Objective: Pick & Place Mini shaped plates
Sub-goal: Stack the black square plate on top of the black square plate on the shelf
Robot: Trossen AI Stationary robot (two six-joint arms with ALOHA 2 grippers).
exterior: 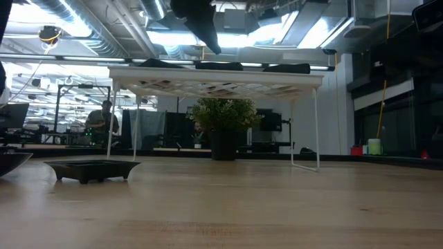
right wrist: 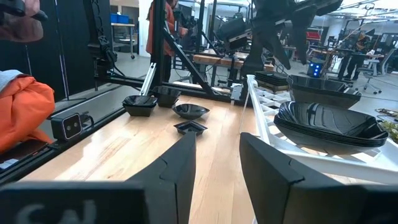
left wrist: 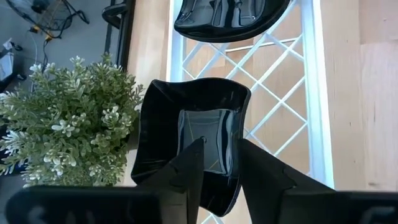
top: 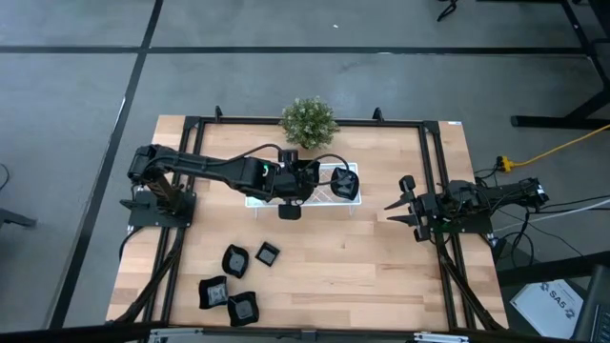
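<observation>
1. We are looking at the left gripper [left wrist: 217,171] first. It is hanging over the white tray [top: 255,198], near the middle of the table [top: 381,276].
2. Its two dark fingers [left wrist: 186,171] are standing a little apart, and they are let go, not squeezing anything.
3. A small black plate [left wrist: 186,124] with a grey middle is lying on the tray right under those fingers. One finger is showing over the plate's middle and the other over its rim. We cannot tell if they are touching it.
4. More black plates [left wrist: 230,18] are sitting on the same tray, just past that one, toward the tray's right end.
5. The tray is white with a criss-cross pattern, and it is standing on thin legs [exterior: 317,124] near the far edge of the table.
6. A small green plant [top: 308,121] is standing just behind the tray, at the far edge.
7. Four more small black plates [top: 235,259] are lying near the front left corner of the table, well apart from the tray.
8. The right gripper [top: 393,211] is waiting near the right edge of the table. Its fingers [right wrist: 180,168] are spread apart and holding nothing.
9. A person in an orange top [right wrist: 155,28] is standing in the room beyond the table.
</observation>
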